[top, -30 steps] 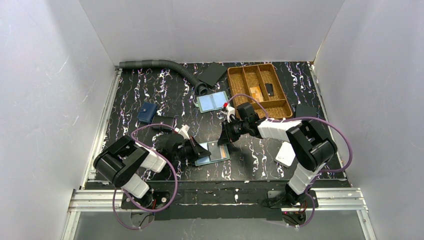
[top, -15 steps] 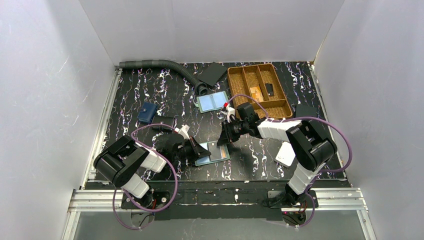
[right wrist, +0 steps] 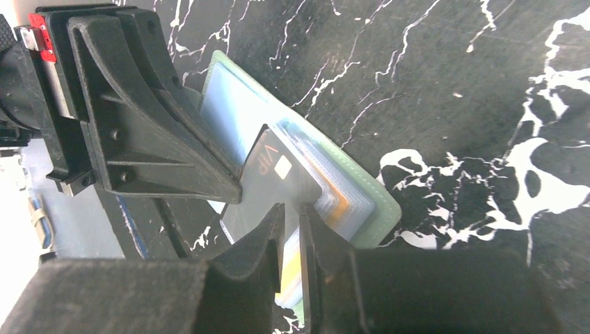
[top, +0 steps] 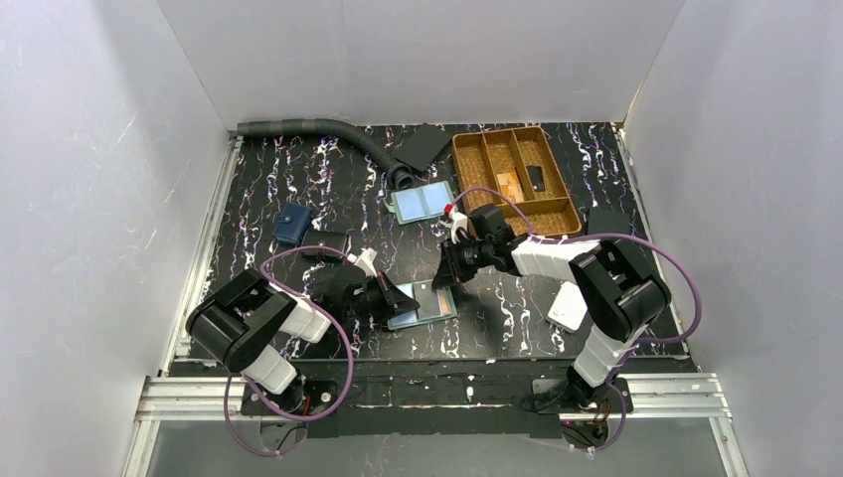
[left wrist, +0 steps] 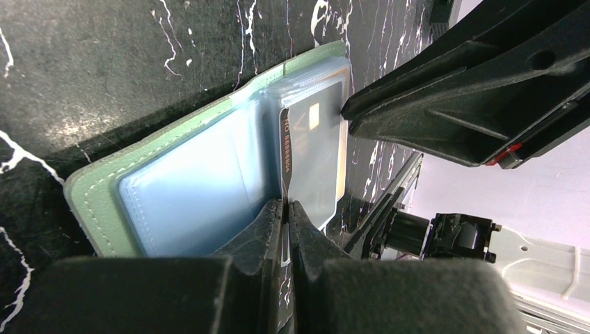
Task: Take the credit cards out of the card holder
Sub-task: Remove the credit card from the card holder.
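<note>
The card holder (top: 427,310) lies open near the table's front, green-edged (left wrist: 90,202), with a blue panel and clear sleeves (right wrist: 379,205). A grey credit card (left wrist: 316,160) marked VIP (right wrist: 275,167) stands tilted up out of the sleeves. My left gripper (left wrist: 286,203) is shut on the near edge of this card (top: 406,296). My right gripper (right wrist: 293,207) reaches in from the opposite side (top: 444,281). Its jaws stand a narrow gap apart, tips at the card's far edge over the sleeves. Whether they touch it is unclear.
A second holder with pale-blue panels (top: 421,203) lies farther back. A wooden divided tray (top: 463,167) sits at the back right, a grey hose (top: 308,127) along the back, a blue pouch (top: 292,225) at the left. A white object (top: 568,306) lies by the right arm.
</note>
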